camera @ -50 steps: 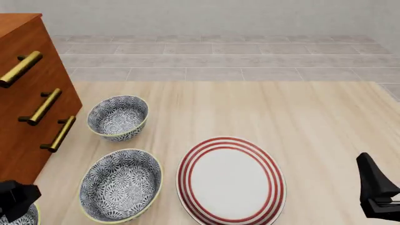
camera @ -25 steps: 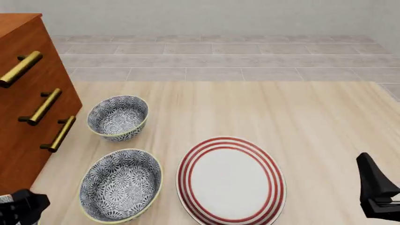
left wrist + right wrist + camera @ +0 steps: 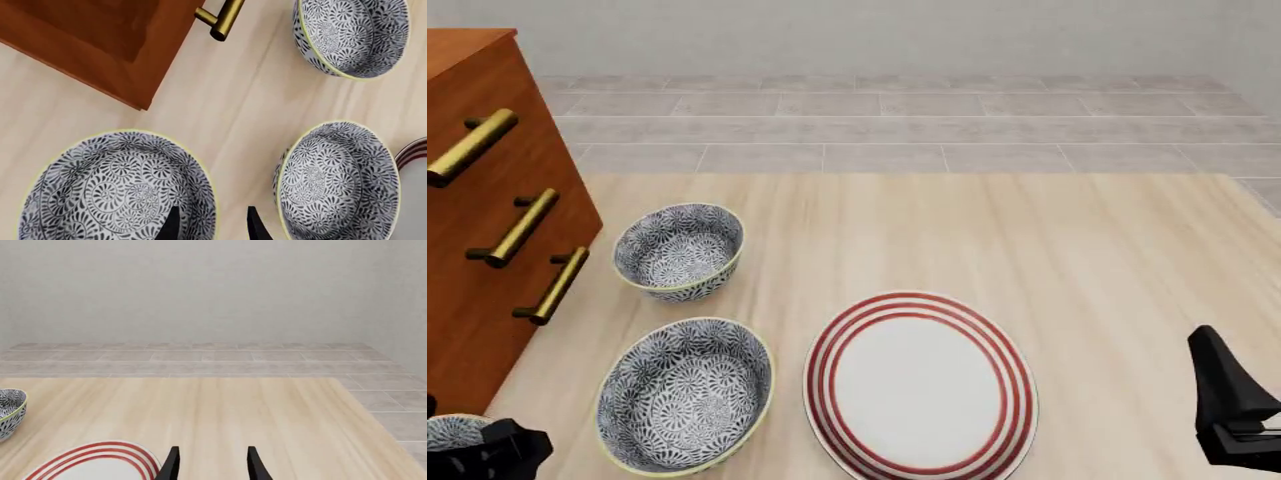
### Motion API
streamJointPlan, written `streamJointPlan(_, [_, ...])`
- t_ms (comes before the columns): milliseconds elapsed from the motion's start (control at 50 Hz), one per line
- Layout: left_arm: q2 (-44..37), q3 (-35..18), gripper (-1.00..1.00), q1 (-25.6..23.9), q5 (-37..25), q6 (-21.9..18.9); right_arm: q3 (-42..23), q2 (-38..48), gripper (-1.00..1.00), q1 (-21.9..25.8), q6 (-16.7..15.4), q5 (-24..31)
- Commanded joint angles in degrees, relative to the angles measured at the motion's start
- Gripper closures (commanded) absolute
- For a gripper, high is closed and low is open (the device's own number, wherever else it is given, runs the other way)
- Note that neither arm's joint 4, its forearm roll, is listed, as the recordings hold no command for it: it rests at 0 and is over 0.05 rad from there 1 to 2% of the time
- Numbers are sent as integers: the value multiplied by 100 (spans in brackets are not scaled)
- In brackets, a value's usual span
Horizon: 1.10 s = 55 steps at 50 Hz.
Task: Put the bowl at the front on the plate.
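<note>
The front bowl, dark floral print with a pale rim, shows only as a sliver at the front left corner of the table. In the left wrist view the front bowl is large and close. My left gripper is open above the bowl's rim, one finger over the inside and one outside it. In the front view the left gripper is a dark shape at the bottom edge. The red-ringed plate lies at centre front. My right gripper is open and holds nothing, right of the plate.
Two look-alike bowls sit left of the plate: a middle bowl and a far bowl. A wooden drawer cabinet with brass handles stands at the left edge. The right arm rests at the front right.
The left gripper has dropped toward the front edge and shifted slightly right, uncovering more of the front bowl. The right arm has not moved.
</note>
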<state>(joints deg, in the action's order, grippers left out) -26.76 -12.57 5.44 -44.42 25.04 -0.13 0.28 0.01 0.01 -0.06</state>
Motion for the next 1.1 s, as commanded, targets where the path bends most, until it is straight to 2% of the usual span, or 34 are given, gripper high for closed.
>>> streamJointPlan(20, [-242, 147, -100, -59, 300, 105, -2, 0, -100, 0, -2, 1])
streamJointPlan(480, [-1099, 628, -100, -28, 1414, 37, -2, -1, -100, 0, -1, 1])
streamJointPlan(860, [-1367, 842, -100, -34, 1766, 61, -2, 0, -100, 0, -2, 2])
streamJointPlan(880, [-1276, 805, 100, -39, 1649, 88, -2, 0, -100, 0, -2, 2])
streamJointPlan(1100, [-766, 699, 100, -200, 1165, 236, -2, -1, -100, -1, -1, 1])
